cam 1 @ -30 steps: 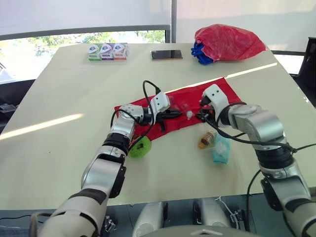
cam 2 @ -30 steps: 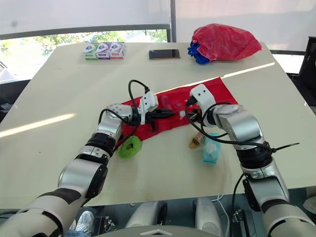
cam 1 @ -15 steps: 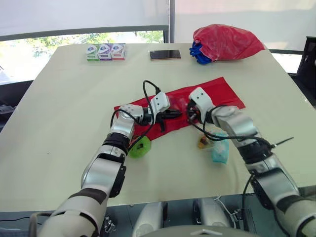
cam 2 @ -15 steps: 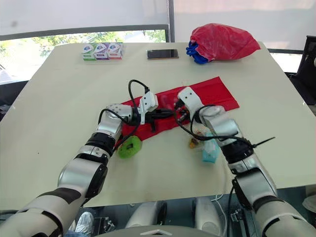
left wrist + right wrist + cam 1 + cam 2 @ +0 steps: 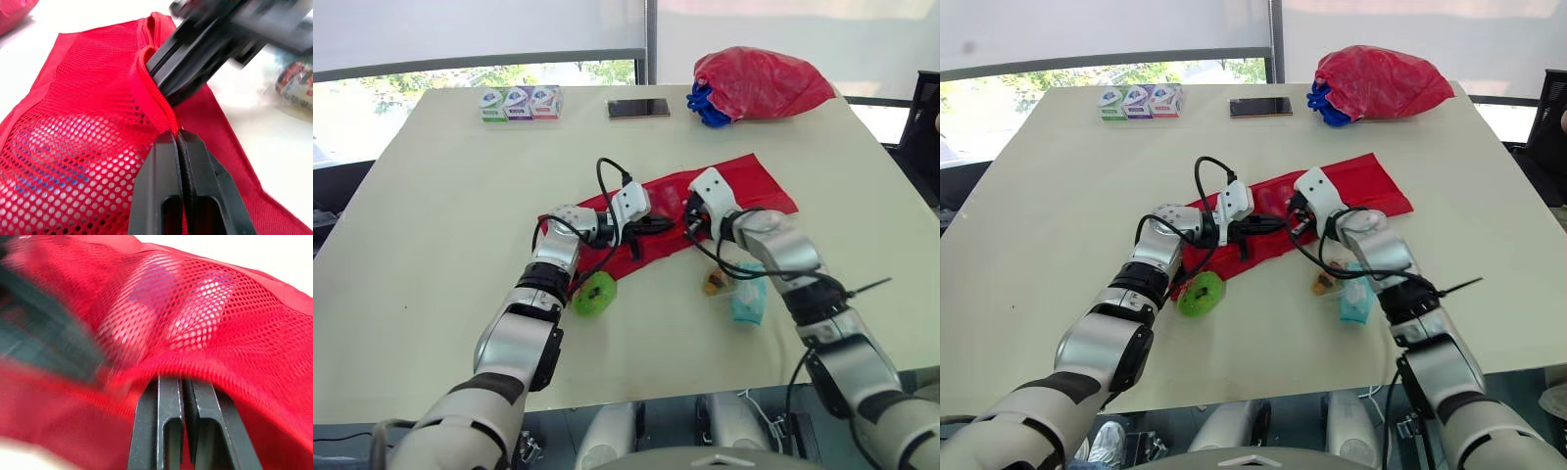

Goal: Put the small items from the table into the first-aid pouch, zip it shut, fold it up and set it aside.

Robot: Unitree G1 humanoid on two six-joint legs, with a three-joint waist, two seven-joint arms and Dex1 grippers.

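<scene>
Gripping with the left end effector (image 5: 177,137), fingers closed tight on the corded zipper lip of the red fabric first-aid pouch (image 5: 756,182) and holding that lip up off the mesh panel. Reaching in with the right end effector (image 5: 182,380), brought within the last second from the pouch's right half across to the opening, close against the left one. Fingers there nearly together, tips tucked under the mesh; cannot tell whether anything is pinched between them.

Pouch itself unmoved: spread flat and slantwise at the middle of the pale table (image 5: 431,294), unzipped, not folded.

Means, by the look of it, still loading, with the mouth held open on one side and entered on the other.

Waiting outside the pouch, just beside its near edge:
- green round ring-shaped item (image 5: 594,293)
- small brown-and-clear packet (image 5: 715,282)
- teal soft sachet (image 5: 749,298), touching the packet

Zipping, folding and setting aside all yet to come.

Well apart, at the table's far edge: crumpled red plastic bag (image 5: 759,83), dark flat phone (image 5: 639,108), row of three small boxes (image 5: 521,102).
</scene>
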